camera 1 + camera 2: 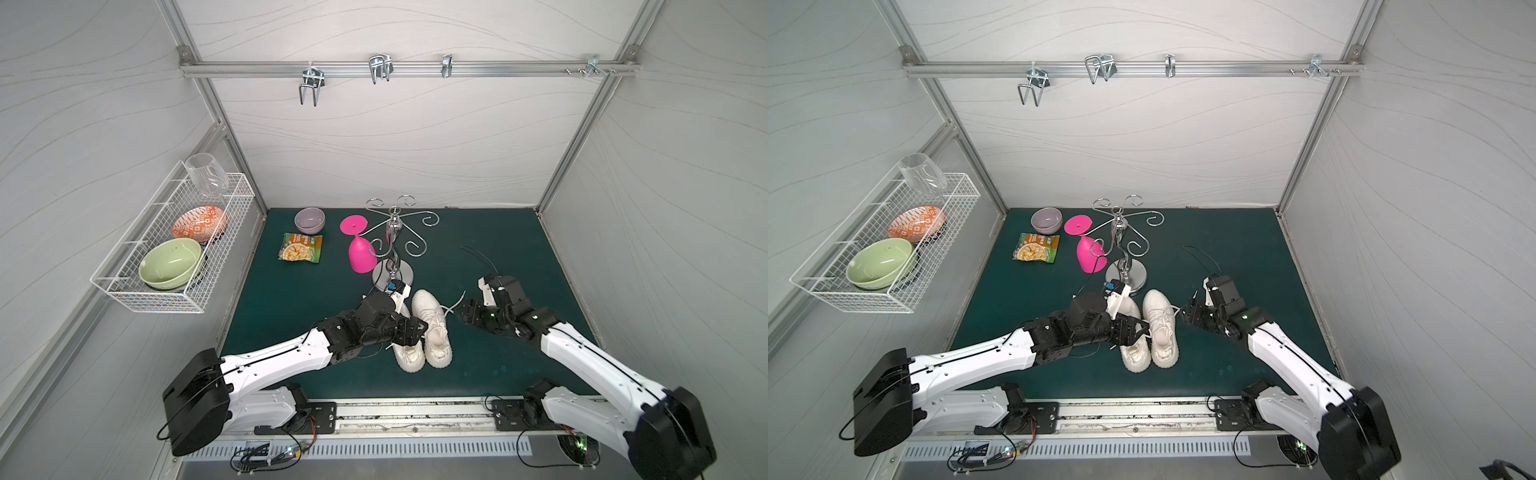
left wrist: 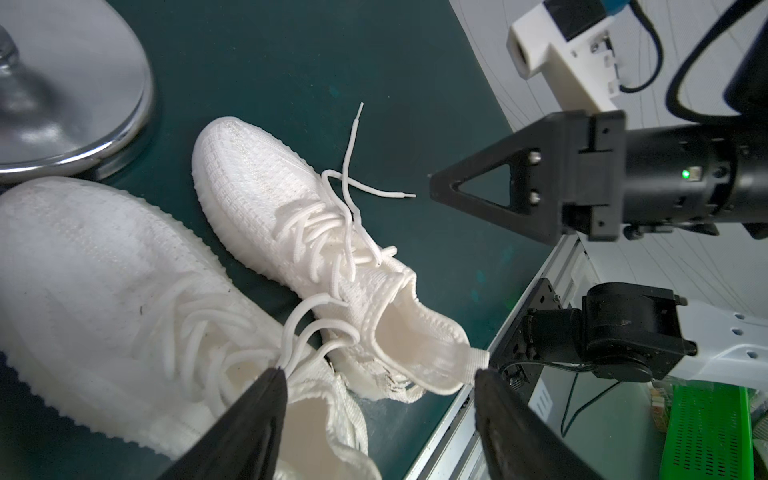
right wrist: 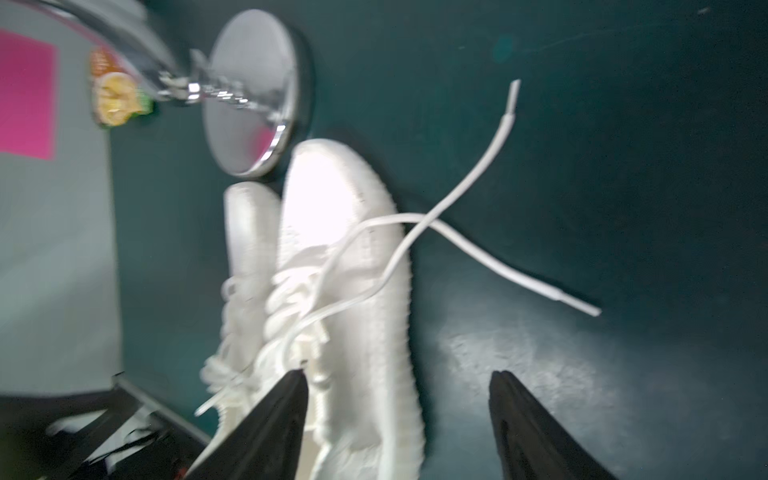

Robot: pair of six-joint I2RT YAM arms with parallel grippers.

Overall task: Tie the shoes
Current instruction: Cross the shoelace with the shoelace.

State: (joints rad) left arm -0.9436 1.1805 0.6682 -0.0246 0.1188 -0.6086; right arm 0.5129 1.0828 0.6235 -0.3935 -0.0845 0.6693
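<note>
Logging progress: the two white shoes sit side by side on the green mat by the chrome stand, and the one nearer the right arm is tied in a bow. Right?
No. The shoes sit side by side on the green mat by the chrome stand, but the left wrist view shows the one nearer the right arm untied, its lace ends loose and crossed.

White shoes (image 2: 257,174) side by side — lace ends (image 2: 345,179) crossed on mat (image 2: 332,50)

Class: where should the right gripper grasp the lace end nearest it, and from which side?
Probably just behind the tip of the lace end, past the crossing, where it runs alone over the mat. Come from above with the right gripper open across the strand.
</note>
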